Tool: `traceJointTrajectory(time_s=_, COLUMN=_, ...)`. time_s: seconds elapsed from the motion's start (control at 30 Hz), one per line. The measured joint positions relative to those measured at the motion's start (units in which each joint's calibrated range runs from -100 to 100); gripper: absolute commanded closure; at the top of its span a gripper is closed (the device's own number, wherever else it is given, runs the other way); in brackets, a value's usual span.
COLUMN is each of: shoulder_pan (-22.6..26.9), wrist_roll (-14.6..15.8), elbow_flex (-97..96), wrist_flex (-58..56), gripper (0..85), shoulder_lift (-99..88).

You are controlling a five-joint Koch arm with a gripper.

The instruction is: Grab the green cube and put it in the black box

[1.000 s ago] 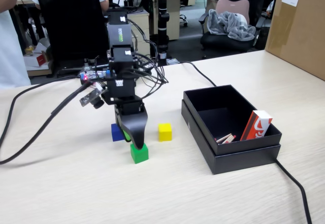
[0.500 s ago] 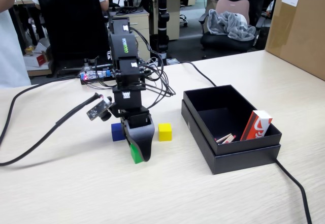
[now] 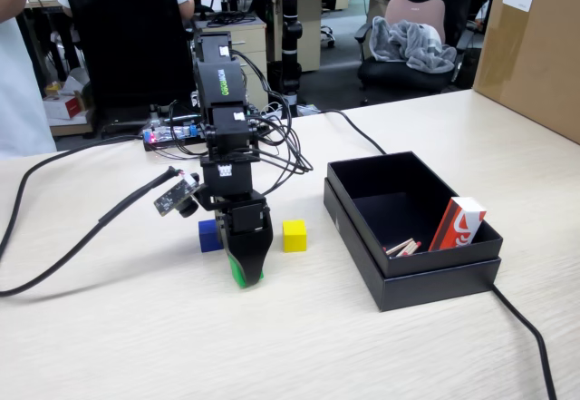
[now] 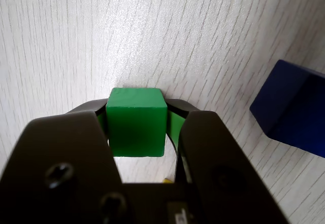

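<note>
In the wrist view the green cube [image 4: 137, 127] sits squarely between the two dark jaws of my gripper [image 4: 137, 107], and the green inner pads press against its left and right faces. In the fixed view the gripper [image 3: 245, 275] points straight down with its green tip at the tabletop, and I cannot make out the cube apart from that tip. The black box [image 3: 435, 282] lies open on the table to the right of the arm, well apart from the gripper.
A blue cube [image 3: 209, 235] [image 4: 292, 107] stands just left of the gripper and a yellow cube [image 3: 294, 235] just right of it. The box holds a red-and-white pack [image 3: 458, 223]. A brown carton [image 3: 535, 46] stands at the back right; cables [image 3: 54, 255] cross the table on the left.
</note>
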Motion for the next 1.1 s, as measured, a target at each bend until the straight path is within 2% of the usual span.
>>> traceJointTrajectory(time_s=0.13, shoulder_pan=0.39, wrist_roll=0.34, elbow_flex=-4.75, wrist_flex=0.08, gripper=84.6, shoulder_lift=-5.44)
traceJointTrajectory(time_s=0.33, shoulder_pan=3.96, wrist_roll=2.30, elbow_flex=-7.12, wrist_flex=-0.54, gripper=84.6, shoulder_lift=-27.57)
traceJointTrajectory(time_s=0.37, shoulder_pan=7.33, wrist_roll=4.05, elbow_flex=-7.03, wrist_flex=-2.79, gripper=84.6, shoulder_lift=-36.25)
traceJointTrajectory(time_s=0.43, shoulder_pan=8.64, wrist_roll=4.59, elbow_flex=-7.21, wrist_flex=-3.48, gripper=84.6, shoulder_lift=-37.54)
traceJointTrajectory(time_s=0.47, shoulder_pan=13.72, wrist_roll=6.94, elbow_flex=-0.27, wrist_flex=-7.36, gripper=84.6, shoulder_lift=-39.74)
traceJointTrajectory(time_s=0.73, shoulder_pan=21.05, wrist_roll=9.67, elbow_flex=11.32, wrist_flex=-10.38, gripper=84.6, shoulder_lift=-33.01)
traceJointTrajectory(time_s=1.1, shoulder_pan=20.02, wrist_roll=10.16, elbow_flex=11.23, wrist_flex=-10.38, gripper=84.6, shoulder_lift=-21.62)
